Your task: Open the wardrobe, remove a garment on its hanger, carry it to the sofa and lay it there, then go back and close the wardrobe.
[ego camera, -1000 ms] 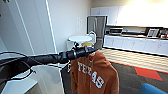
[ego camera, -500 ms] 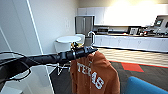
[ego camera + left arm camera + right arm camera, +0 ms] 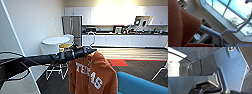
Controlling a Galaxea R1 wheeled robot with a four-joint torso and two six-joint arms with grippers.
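Beyond the garment (image 3: 92,72), round table (image 3: 55,40), sofa (image 3: 140,85) corner.

The hoodie (image 3: 92,72) was soft matt cloth with flat white lettering. The hanger (image 3: 218,35) looked like smooth, slightly glossy plastic. The sofa (image 3: 142,85) was matt upholstery. The fridge (image 3: 72,27) had a dull brushed-metal look; the round table (image 3: 55,40) was smooth.

Head view looks forward over the garment (image 3: 92,72); left wrist view sits close against it.
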